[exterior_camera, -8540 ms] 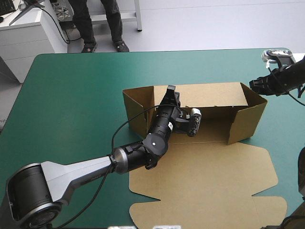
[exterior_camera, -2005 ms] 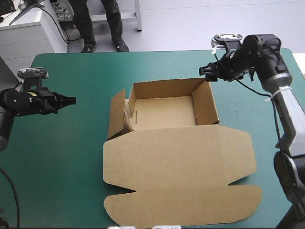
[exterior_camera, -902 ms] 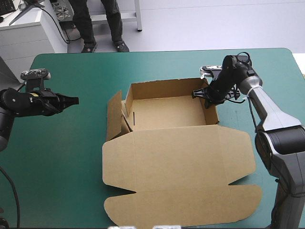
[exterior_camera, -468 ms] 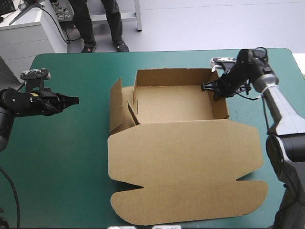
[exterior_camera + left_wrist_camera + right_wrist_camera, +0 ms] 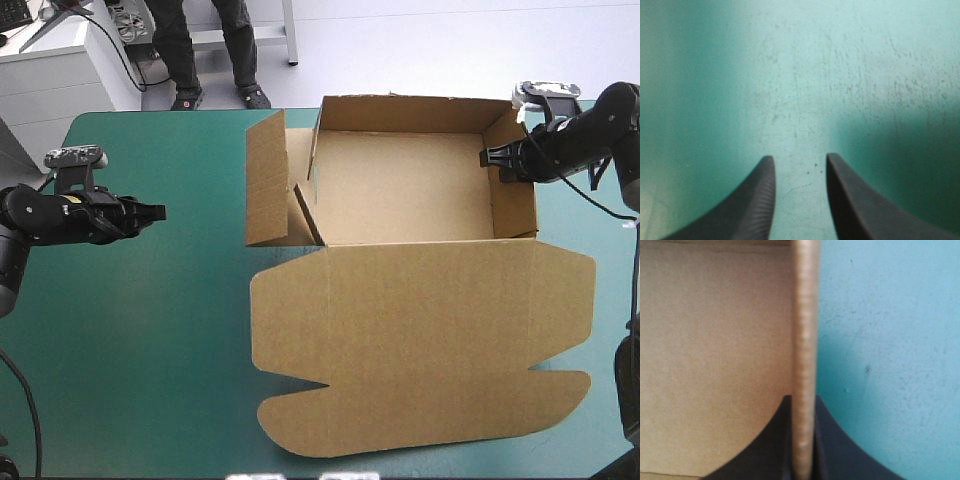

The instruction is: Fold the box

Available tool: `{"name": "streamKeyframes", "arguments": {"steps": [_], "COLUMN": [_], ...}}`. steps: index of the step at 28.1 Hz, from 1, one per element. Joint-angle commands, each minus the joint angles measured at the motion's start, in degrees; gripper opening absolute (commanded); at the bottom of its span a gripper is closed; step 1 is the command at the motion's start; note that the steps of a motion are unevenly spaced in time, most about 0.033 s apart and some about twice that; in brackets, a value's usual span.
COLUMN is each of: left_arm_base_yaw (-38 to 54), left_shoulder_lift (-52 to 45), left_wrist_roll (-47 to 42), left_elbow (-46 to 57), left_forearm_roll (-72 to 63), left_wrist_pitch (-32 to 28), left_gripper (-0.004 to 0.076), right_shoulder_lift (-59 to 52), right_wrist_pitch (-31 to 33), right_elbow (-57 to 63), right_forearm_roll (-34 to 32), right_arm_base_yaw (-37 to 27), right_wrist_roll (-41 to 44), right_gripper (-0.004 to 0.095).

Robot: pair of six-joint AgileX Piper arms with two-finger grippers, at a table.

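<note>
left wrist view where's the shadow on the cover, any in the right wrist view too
Left wrist view: the teal-green cover is bright ahead of the left gripper, dark in shadow beside one finger. Right wrist view: faint shadow on the cover along the box wall held by the right gripper.

The teal-green table (image 5: pixel 150 330) carries the brown box (image 5: pixel 400 190).

Left arm (image 5: pixel 45 215) and right arm (image 5: pixel 590 135), black
Curved, ribbed black fingers (image 5: pixel 757 205) are seen on the left gripper (image 5: pixel 800 159)
</note>
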Motion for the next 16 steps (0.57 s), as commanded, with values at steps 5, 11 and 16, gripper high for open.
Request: {"name": "streamKeyframes", "arguments": {"steps": [5, 11, 16], "left_arm_base_yaw": [-0.1, -0.1, -0.1], "left_shoulder_lift": [-0.18, 0.77, 0.9], "left_wrist_roll": [-0.86, -0.75, -0.09], "left_elbow": [-1.83, -1.83, -1.83], "left_forearm_roll": [-5.44, -14.08, -22.16], "left_wrist_pitch": [-1.45, -0.82, -0.82], "left_gripper": [0.0671, 0.0673, 0.0673], "right_shoulder_lift": [-5.26, -5.92, -5.19], "right_wrist_pitch": [0.45, 0.45, 0.34], "right_elbow": [1.16, 1.16, 1.16], "right_forearm_roll": [4.25, 12.7, 15.25], "right_arm_base_yaw": [-0.41, -0.29, -0.29], "right_wrist_roll": [-0.67, -1.98, -2.41], "right_gripper": [-0.0019, -0.0019, -0.0019]}}
